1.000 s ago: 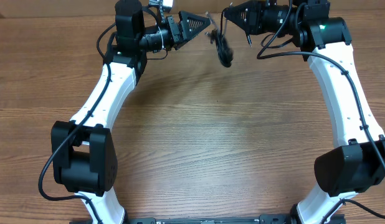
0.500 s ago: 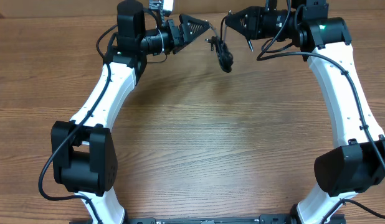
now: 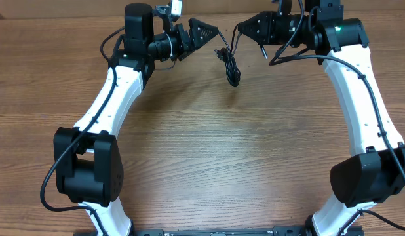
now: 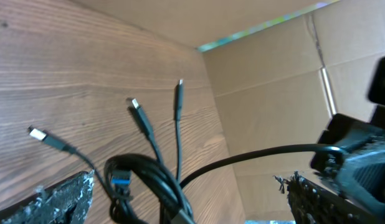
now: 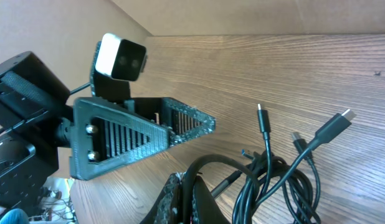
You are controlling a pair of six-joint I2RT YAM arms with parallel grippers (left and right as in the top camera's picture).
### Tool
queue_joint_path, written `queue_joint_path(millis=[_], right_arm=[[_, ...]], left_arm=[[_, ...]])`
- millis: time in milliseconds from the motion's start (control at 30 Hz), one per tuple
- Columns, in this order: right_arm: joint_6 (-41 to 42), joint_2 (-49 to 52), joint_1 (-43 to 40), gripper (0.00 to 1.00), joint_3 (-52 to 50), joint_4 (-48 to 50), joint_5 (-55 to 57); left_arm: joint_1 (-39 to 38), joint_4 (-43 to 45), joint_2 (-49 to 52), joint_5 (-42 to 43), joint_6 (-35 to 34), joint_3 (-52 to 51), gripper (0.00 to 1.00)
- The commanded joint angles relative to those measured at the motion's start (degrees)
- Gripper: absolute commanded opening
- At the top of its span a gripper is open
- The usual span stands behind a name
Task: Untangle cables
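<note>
The cables (image 3: 231,68) are thin black cords in a tangled bundle, hanging above the wooden table (image 3: 202,151) at the far middle. My right gripper (image 3: 240,27) is shut on one loop of the bundle, and that cord (image 5: 208,168) arches out from between its fingers (image 5: 180,196). The rest of the tangle (image 5: 276,183) dangles beside it with plug ends sticking out. My left gripper (image 3: 213,30) stands open just left of the bundle. In the left wrist view the cables (image 4: 149,186) sit between its wide-apart fingers (image 4: 61,199), untouched, with three plugs (image 4: 135,106) pointing away.
A brown cardboard wall (image 4: 273,93) rises behind the table's far edge. The left arm's camera (image 5: 121,59) and finger (image 5: 136,134) are close to the right gripper. Thicker black wires (image 3: 360,72) run along both white arms.
The left gripper has moved down slightly with its jaws wide. The cable bundle has swung lower, hanging from the right gripper.
</note>
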Motion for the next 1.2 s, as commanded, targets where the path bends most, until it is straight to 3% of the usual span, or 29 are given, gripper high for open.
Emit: queue_joint_path(millis=[0,267,500,1167], right_arm=[[0.96,-0.04,0.83,0.04,0.50,0.68,-0.28],[11.50,-0.04,1.14,0.04,0.50,9.46,-1.79],[20.37,-0.04,1.11,0.04,0.50,20.44,-7.91],[34.25,-0.04,1.07,0.04,0.50,39.26,-9.68]], left_arm=[[0.09,-2.56,-0.57,-1.05,4.70,0.48,1.00],[0.09,-11.43,-0.57,-2.78,9.60,0.48,1.00],[0.24,-12.41,-0.57,-3.41,10.12,0.48,0.99],[2.43,-17.51,-0.57,-3.80,14.64,0.48,1.00]])
